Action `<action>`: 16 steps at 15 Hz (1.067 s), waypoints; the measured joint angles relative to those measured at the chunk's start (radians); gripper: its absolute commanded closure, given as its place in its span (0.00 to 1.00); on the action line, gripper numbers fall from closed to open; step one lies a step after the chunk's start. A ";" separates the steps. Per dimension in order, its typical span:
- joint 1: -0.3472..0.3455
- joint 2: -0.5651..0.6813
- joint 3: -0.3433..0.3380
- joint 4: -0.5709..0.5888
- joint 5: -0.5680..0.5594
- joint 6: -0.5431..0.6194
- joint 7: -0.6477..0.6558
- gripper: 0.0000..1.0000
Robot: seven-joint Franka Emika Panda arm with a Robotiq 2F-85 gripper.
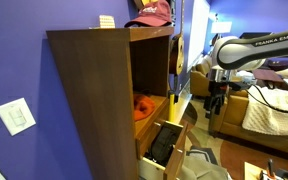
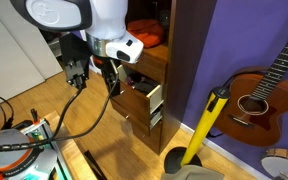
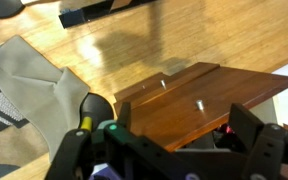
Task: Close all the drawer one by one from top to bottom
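Drawers [image 2: 139, 100] stand pulled out of the lower front of the cabinet [image 1: 89, 90], under its open shelf. The gripper [image 3: 164, 150] hangs well above and short of the top front, jaws apart (nothing held). Risk: an off-centre push skews the drawer and jams it, or a finger snags the front's edge.

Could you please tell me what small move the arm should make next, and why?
Probably ease the open pincer toward the front of the top drawer and push it in: it stands pulled out of the cabinet, and the pincer hangs short of it, touching nothing.
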 measured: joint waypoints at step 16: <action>0.001 0.037 -0.059 -0.259 0.085 0.442 -0.012 0.00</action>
